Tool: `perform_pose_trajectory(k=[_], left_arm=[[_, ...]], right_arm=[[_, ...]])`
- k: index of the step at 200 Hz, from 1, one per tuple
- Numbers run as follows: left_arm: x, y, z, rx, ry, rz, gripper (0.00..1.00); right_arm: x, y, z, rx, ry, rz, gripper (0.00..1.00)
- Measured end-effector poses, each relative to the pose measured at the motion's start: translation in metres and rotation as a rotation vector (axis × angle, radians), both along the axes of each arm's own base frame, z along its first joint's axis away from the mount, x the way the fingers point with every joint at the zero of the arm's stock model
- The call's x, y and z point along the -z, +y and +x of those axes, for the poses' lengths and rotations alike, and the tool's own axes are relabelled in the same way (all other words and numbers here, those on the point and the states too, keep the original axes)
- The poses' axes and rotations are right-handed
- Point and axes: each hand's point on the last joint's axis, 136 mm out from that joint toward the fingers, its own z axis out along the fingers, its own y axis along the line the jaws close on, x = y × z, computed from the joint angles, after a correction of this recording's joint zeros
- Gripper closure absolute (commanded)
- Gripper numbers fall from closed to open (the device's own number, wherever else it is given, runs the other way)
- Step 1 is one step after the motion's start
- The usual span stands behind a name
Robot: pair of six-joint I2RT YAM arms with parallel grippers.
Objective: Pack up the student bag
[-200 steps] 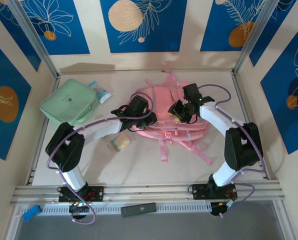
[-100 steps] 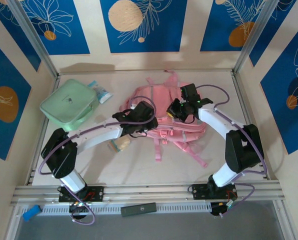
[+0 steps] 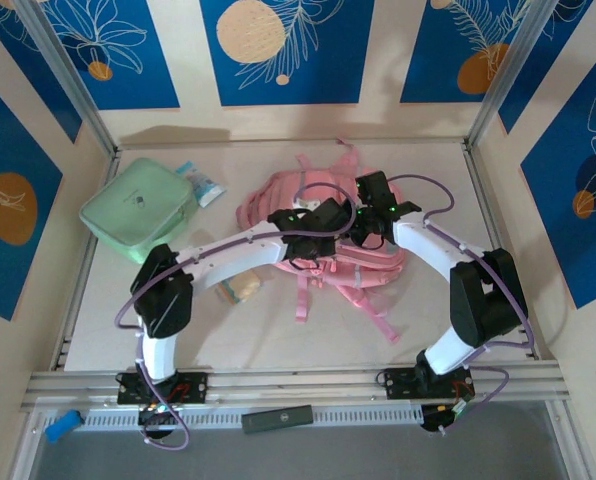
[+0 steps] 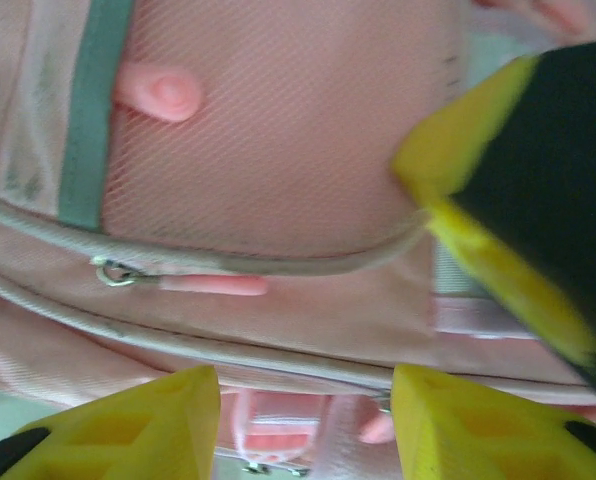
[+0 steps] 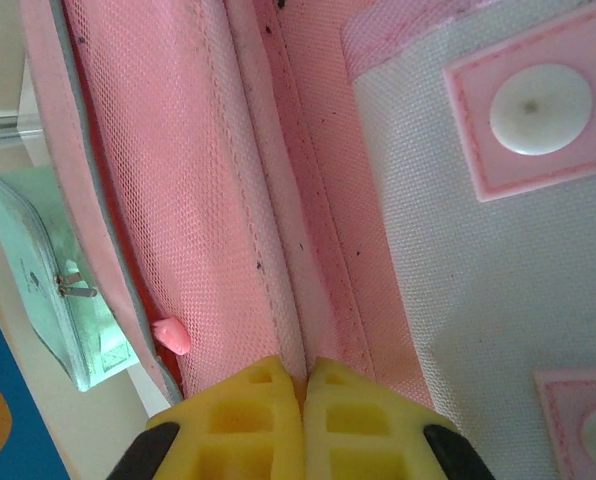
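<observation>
The student bag [image 3: 313, 240], pink and soft, lies in the middle of the table with its straps trailing toward the near edge. My right gripper [image 3: 364, 224] sits on the bag's upper right part. In the right wrist view it [image 5: 303, 385] is shut, pinching a raised pink seam of the student bag [image 5: 228, 180]. My left gripper [image 3: 330, 216] hovers over the bag close beside it. Its yellow fingers [image 4: 128, 430] stand apart over the student bag [image 4: 278, 150], nothing between them. A pink zip pull [image 4: 213, 285] lies just ahead. The right gripper's finger [image 4: 508, 200] shows at the right.
A mint green case [image 3: 138, 210] lies at the back left, with a small blue-and-white packet [image 3: 202, 184] beside it. A beige lump [image 3: 240, 288] rests under the left arm. Side rails and patterned walls close in the table. The mint case [image 5: 48, 280] also shows past the bag.
The left arm swung right across the bag and its jaws widened. The right gripper closed on the bag's seam. The bag and its straps shifted left.
</observation>
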Motion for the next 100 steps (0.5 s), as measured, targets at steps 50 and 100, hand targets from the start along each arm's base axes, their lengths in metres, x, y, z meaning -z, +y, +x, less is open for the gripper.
perform_pose_trajectory(k=[50,100], left_arm=[[0.010,0.012,-0.007,0.007,-0.008,0.106,0.47],[0.003,0.007,0.021,-0.027,-0.068,0.143,0.40]], right_arm=[[-0.001,-0.001,0.001,0.003,0.007,0.018,1.00],[-0.003,0.001,0.002,0.012,0.003,0.028,1.00]])
